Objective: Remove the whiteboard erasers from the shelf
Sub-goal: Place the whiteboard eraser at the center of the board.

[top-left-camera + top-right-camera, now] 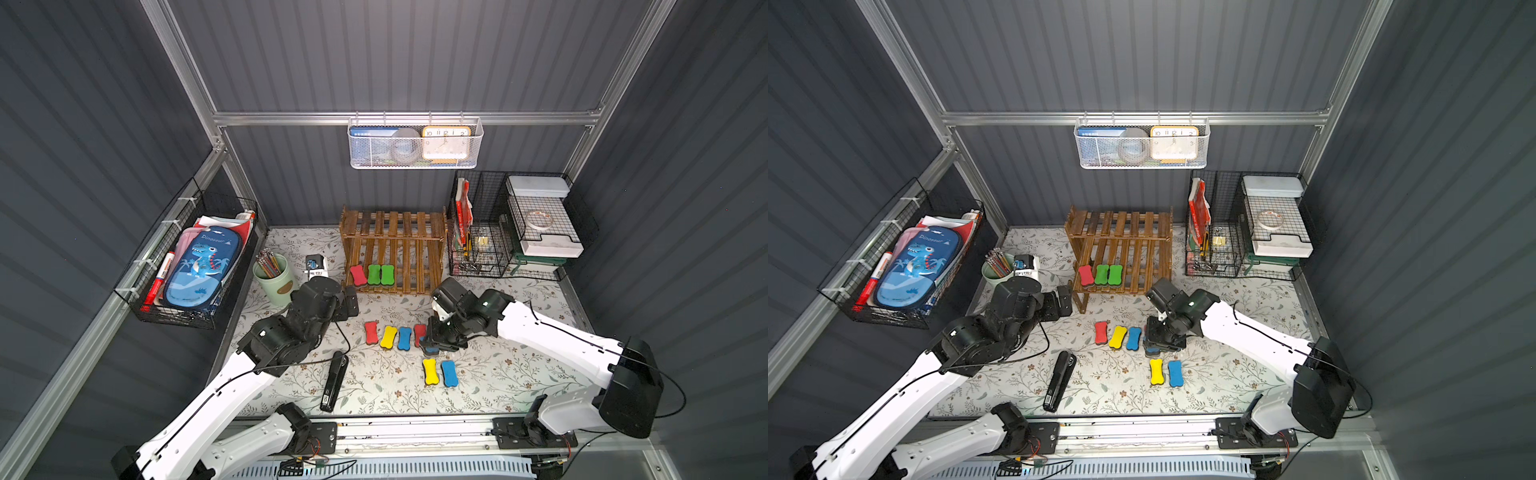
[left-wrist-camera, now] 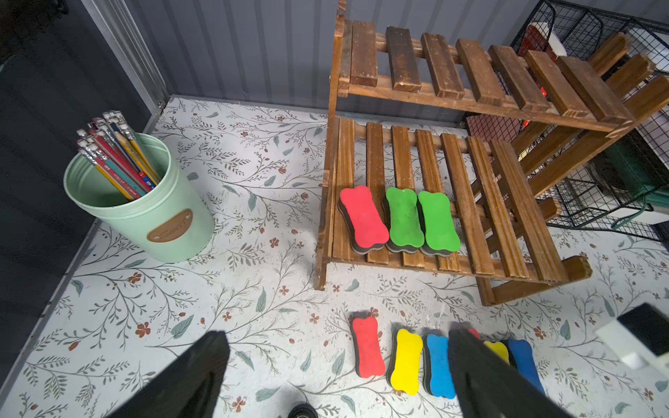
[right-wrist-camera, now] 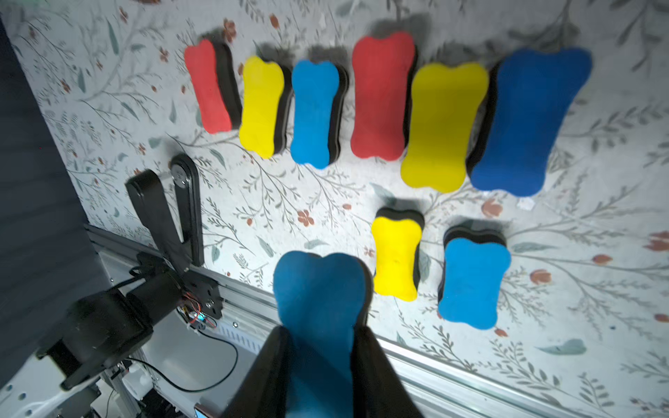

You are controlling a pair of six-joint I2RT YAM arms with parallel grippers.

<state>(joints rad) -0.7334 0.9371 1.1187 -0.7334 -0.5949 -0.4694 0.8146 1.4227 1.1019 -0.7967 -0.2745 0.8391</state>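
The brown slatted shelf stands at the back; its lower tier carries a red eraser and two green erasers side by side. Several erasers lie in a row on the table, with a yellow one and a blue one nearer the front. My right gripper hangs low over the right end of that row, shut on a blue eraser. Open and holding nothing, my left gripper hovers by the shelf's front left leg.
A black stapler lies front left. Near the left arm is a green pencil cup. A black wire organiser stands right of the shelf. A wire basket hangs on the left wall.
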